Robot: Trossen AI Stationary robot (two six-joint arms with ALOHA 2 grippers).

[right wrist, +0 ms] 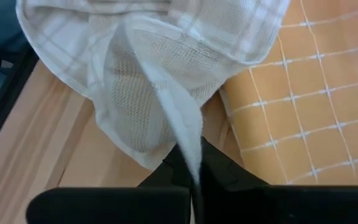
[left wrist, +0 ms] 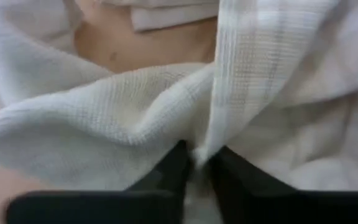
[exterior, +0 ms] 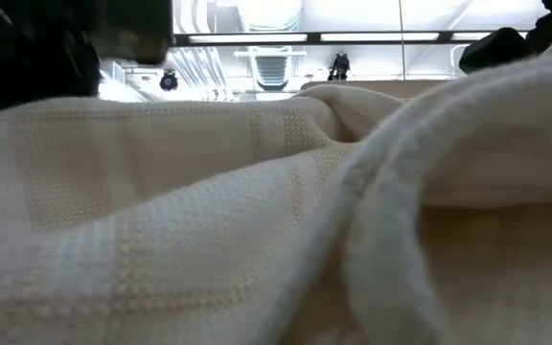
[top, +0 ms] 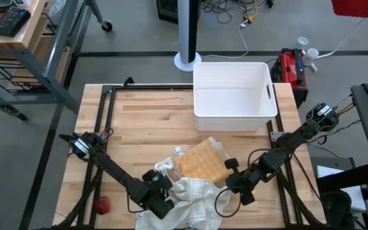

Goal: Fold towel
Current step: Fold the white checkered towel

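Both claws (left [left wrist: 194, 163], right [right wrist: 194, 168]) pinch the crumpled towel [top: 190, 195], no clear axis.

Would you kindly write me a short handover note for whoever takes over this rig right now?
Left hand: pinching a fold of the white towel at the table's near edge.
Right hand: shut on another part of the same towel.
Orange checked cloth lies flat beside it; white bin stands at the far side.
Done: both grips are on the towel.
Left: the towel is still crumpled, so spread and fold it.
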